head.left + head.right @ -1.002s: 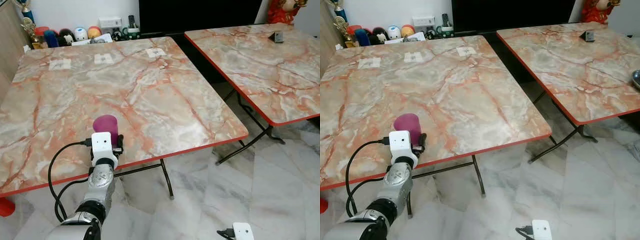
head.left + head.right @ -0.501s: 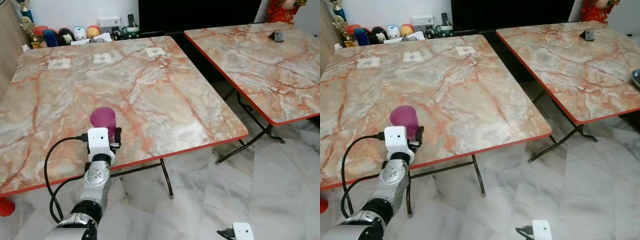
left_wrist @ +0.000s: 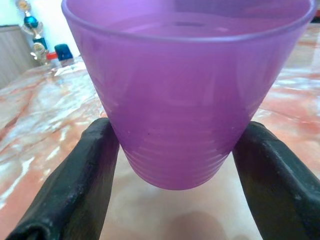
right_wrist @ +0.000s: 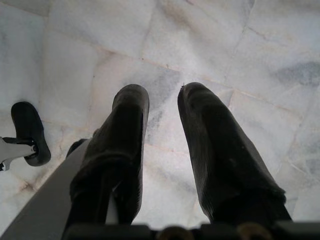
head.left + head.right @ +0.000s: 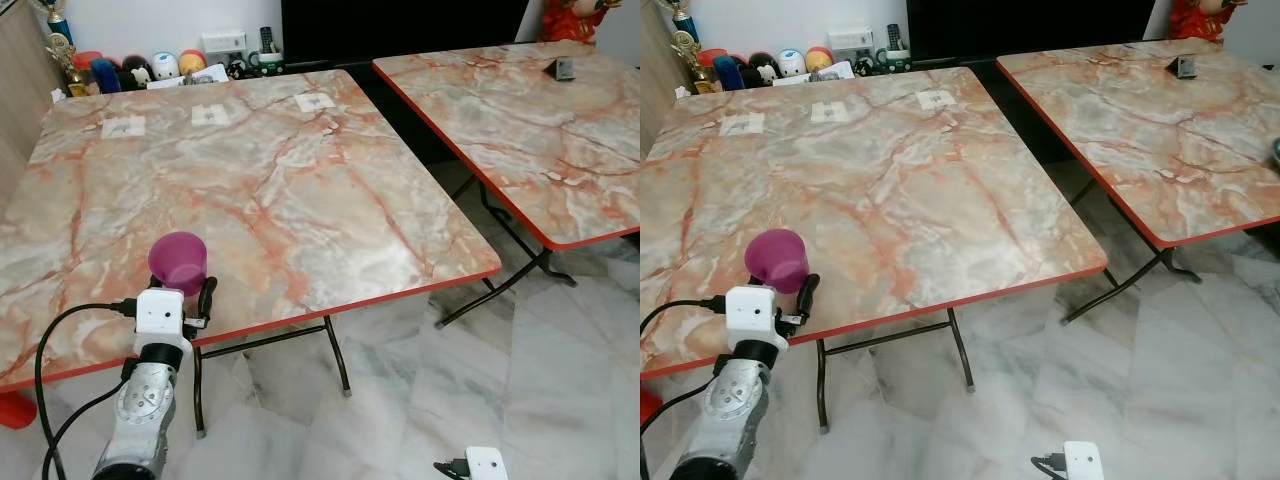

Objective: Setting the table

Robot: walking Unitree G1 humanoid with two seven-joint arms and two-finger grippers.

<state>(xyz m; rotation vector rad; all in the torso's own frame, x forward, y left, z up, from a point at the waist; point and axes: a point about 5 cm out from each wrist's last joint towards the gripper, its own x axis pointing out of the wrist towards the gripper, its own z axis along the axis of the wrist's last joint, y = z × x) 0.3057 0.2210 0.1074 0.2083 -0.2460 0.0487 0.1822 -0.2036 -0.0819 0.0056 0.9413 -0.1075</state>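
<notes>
A purple plastic cup (image 5: 178, 262) is near the front edge of the marble table (image 5: 330, 190), on its left side. My left gripper (image 5: 180, 287) is shut on the cup, one black finger pressed to each side of its lower half. In the left wrist view the cup (image 3: 190, 90) sits between the fingers (image 3: 75, 185), its base just above the tabletop with a faint shadow under it. My right gripper (image 4: 162, 95) hangs low over the tiled floor, open by a narrow gap and holding nothing.
A second marble table (image 5: 520, 110) stands to the right across a narrow gap, with a small dark object (image 5: 565, 68) on its far side. Toys and trophies (image 5: 150, 68) line the wall behind. Three paper labels (image 5: 210, 113) lie along the far edge.
My left arm has carried the cup leftward along the table's front edge, and lower in the eye views. The right arm has not moved.
</notes>
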